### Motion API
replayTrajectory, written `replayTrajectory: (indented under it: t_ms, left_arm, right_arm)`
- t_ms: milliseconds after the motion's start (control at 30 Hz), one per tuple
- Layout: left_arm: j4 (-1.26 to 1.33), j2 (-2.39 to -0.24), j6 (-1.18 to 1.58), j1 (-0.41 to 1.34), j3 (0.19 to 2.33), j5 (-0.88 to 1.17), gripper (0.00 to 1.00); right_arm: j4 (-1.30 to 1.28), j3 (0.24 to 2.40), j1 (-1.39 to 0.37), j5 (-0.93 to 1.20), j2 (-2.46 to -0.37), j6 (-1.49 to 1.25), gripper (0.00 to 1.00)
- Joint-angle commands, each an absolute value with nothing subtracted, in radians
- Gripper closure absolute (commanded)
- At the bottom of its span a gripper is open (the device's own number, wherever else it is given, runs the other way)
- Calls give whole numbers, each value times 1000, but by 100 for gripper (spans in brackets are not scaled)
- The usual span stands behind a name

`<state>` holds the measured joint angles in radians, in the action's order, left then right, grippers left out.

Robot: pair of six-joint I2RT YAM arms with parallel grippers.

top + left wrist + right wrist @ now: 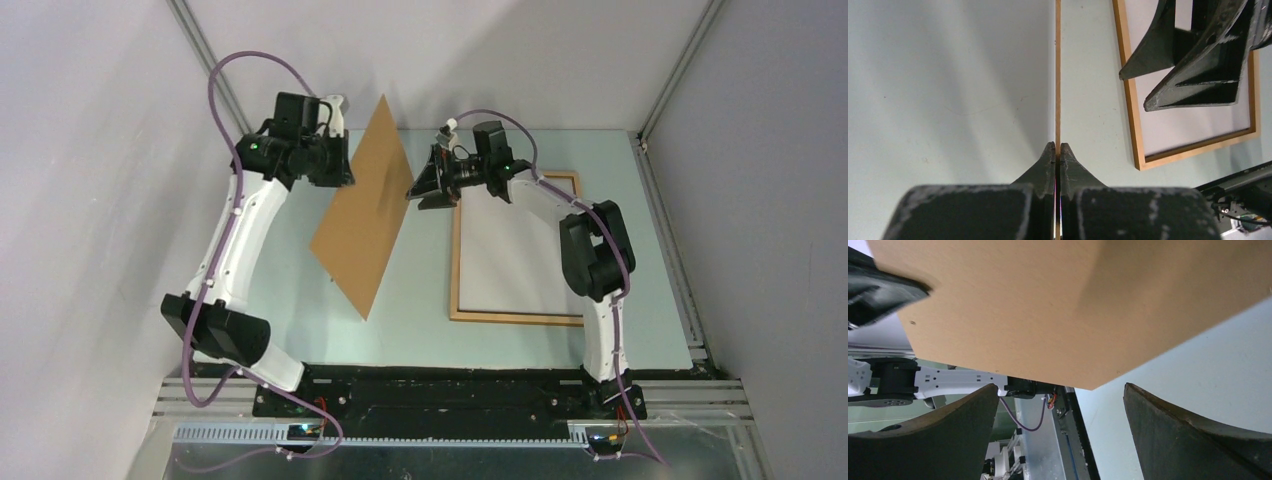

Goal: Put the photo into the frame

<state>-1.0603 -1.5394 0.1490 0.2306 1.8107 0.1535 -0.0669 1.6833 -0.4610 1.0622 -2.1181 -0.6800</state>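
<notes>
Looks like the backing step: white sheet, likely the photo (510, 250) face down, inside the frame (515, 317) at right centre. Left gripper (1058, 147) clamped on upright brown backing board (362, 215); right gripper (431, 189) spread wide, empty. Next: lay board flat onto frame. No readable writing

The left gripper (341, 166) holds a brown board (365, 215) raised and tilted over the table's (420, 325) middle, while the right gripper (428, 192) hangs spread just beside it, above the frame (515, 317) lying toward the right edge, photo (510, 260) white-side up inside.
</notes>
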Motion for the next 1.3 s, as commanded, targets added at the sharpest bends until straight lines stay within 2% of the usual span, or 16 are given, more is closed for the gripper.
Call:
replayTrajectory:
  t_ms: [0,200,500,600,767,900,1033,1100,1267]
  left_arm:
    - [-1029,-1544,154,302,1858,86,100]
    - [-1028,-1572,164,382,1881,22,100]
    - [-1028,-1627,194,446,1917,48,100]
    - [-1028,-1640,199,459,1921,53,90]
    - [-1022,-1650,213,477,1920,69,80]
    - [-1019,-1651,218,496,1920,93,67]
    - [-1013,-1642,223,514,1912,125,46]
    - [-1005,-1633,224,525,1903,153,39]
    - [-981,-1592,213,562,1867,226,29]
  right_arm:
    - [-19,1682,-463,1058,-2028,-720,0]
    - [-13,1636,-446,1035,-1988,-710,1]
    - [24,1597,-424,990,-1914,-751,1]
    - [26,1583,-421,967,-1888,-763,1]
    - [29,1575,-411,923,-1840,-786,1]
    - [21,1579,-409,893,-1812,-793,1]
    - [7,1577,-410,856,-1792,-793,1]
    - [5,1578,-410,841,-1786,-792,1]
    - [-19,1579,-406,810,-1772,-794,0]
